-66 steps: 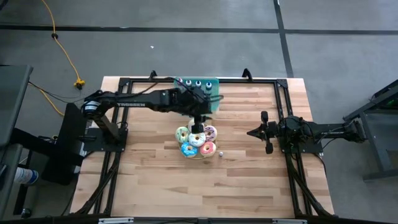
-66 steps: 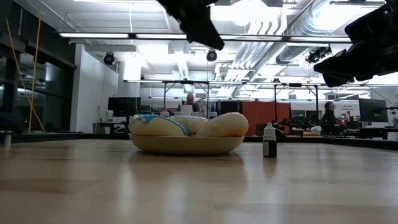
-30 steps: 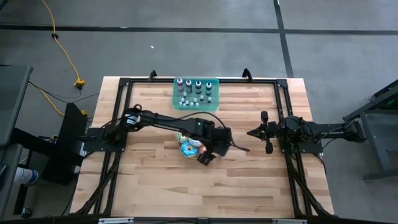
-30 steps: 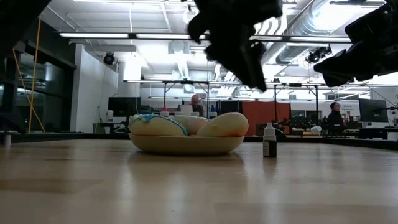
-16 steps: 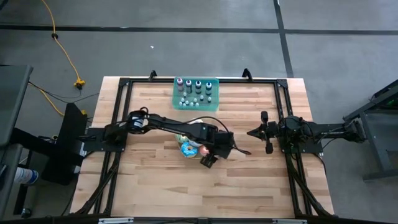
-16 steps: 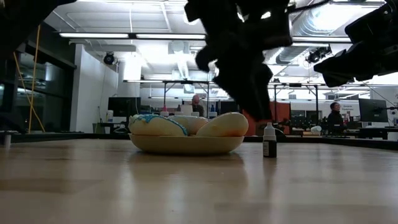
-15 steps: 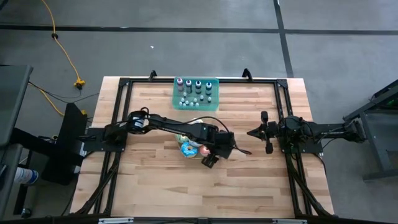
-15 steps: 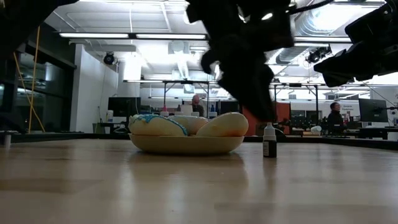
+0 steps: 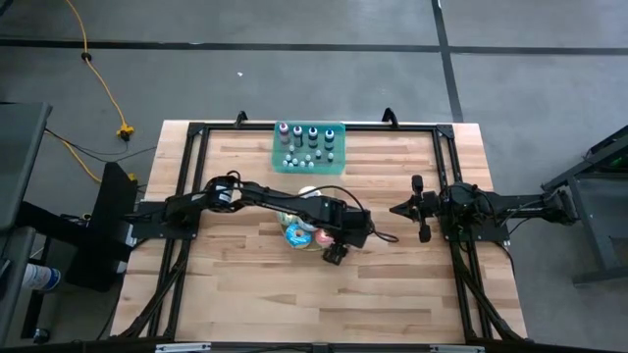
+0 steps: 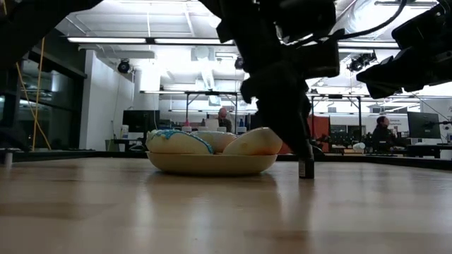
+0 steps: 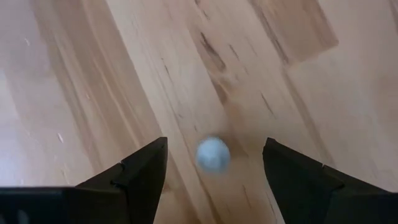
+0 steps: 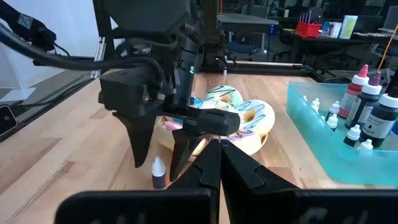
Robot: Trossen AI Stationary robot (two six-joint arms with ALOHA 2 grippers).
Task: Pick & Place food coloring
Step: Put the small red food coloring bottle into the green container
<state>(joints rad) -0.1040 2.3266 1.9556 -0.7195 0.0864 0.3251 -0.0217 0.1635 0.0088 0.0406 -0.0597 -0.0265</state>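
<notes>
We see a tiny dark food-coloring bottle (image 12: 159, 173) with a pale white cap, upright on the wooden table (image 9: 392, 284). The left gripper (image 12: 155, 163) straddles it, fingers apart; the right gripper's (image 9: 416, 208) fingers lie together.

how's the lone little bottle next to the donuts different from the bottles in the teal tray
The lone bottle stands alone on the bare wood beside the donuts, between the open fingers of the left pincer; the tray bottles stand grouped inside the teal tray, with no pincer near. It is tiny, like the tray's smallest ones, while some tray bottles are clearly taller. All stand upright, caps up.
</notes>
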